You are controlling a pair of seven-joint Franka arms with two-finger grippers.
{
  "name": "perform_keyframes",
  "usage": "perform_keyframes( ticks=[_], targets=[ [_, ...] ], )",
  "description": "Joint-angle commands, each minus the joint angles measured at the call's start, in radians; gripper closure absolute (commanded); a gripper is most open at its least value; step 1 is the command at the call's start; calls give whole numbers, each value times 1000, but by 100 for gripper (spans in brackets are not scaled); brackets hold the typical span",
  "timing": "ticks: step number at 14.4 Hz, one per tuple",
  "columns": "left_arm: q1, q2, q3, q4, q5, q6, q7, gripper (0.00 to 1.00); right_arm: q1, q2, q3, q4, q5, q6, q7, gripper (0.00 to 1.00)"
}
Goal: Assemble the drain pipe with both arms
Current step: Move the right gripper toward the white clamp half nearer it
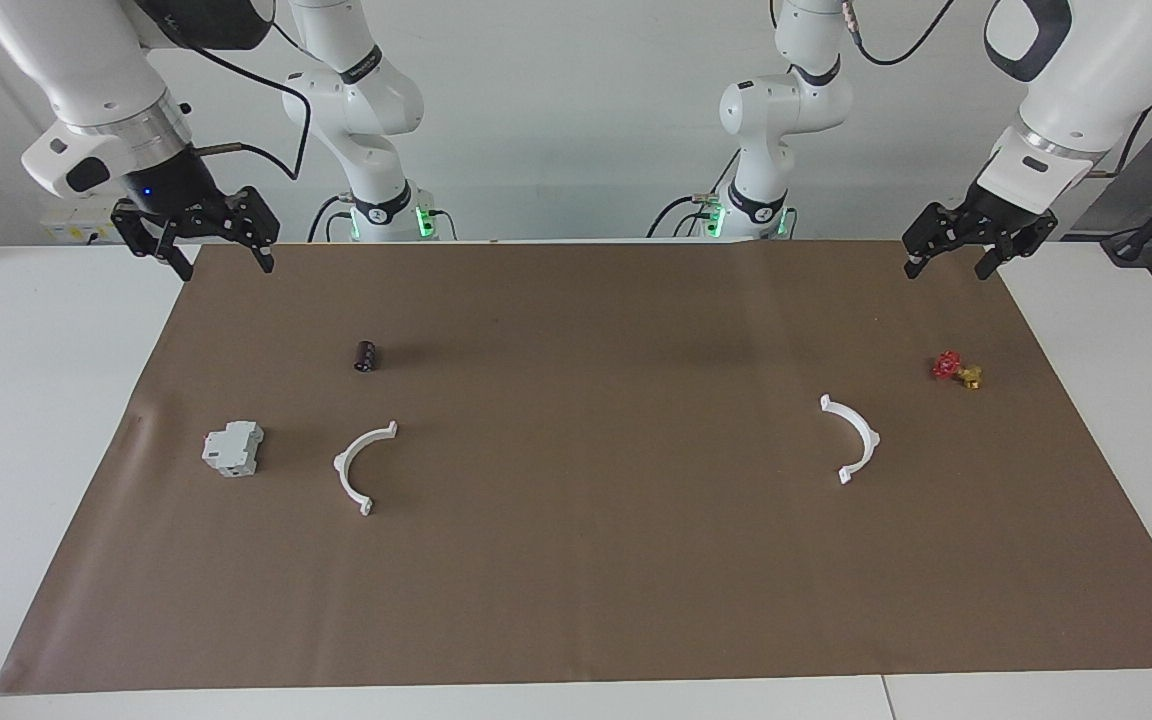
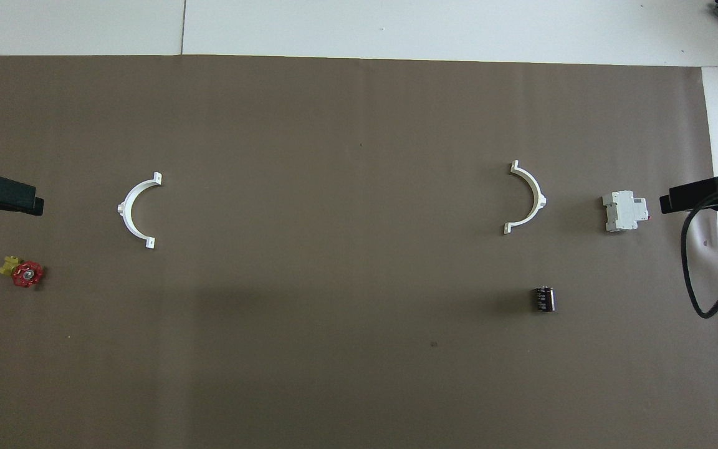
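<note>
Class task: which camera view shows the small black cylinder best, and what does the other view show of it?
The overhead view: the black cylinder lies on its side there, its ribbed length visible. The facing view shows the same cylinder smaller and more end-on, as a dark stub on the brown mat.

On the surface (image 1: 56, 420) lies a brown paper mat (image 1: 596, 600) carrying two white plastic half-ring arcs, one (image 1: 363, 466) toward the right arm's end and one (image 1: 854, 438) toward the left arm's end, well apart. Beside the first arc, closer to that end, sits a grey-white blocky box (image 1: 233, 448), with a small black cylinder (image 1: 366, 356) nearer the robots. A small red and yellow valve (image 1: 956, 369) lies nearer the robots than the second arc, closer to the left arm's end.
</note>
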Motion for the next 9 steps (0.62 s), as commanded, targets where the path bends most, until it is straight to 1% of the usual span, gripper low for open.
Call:
perform_keyframes(
  ticks=[1,5,7,9],
  targets=[
    [11,-25,-3,-28,-16,14,10,0,-9,-2,8,-3,14,12,-12,0],
    [11,-24,-3,-28,-16,14,10,0,1,12,9,-21,14,38,9,0],
    [11,-24,-3,-28,-16,14,10,0,9,35,14,-24,14,46,25,0],
    [10,-24,-3,-28,-16,14,10,0,12,52,16,-40,14,81,25,0]
  ],
)
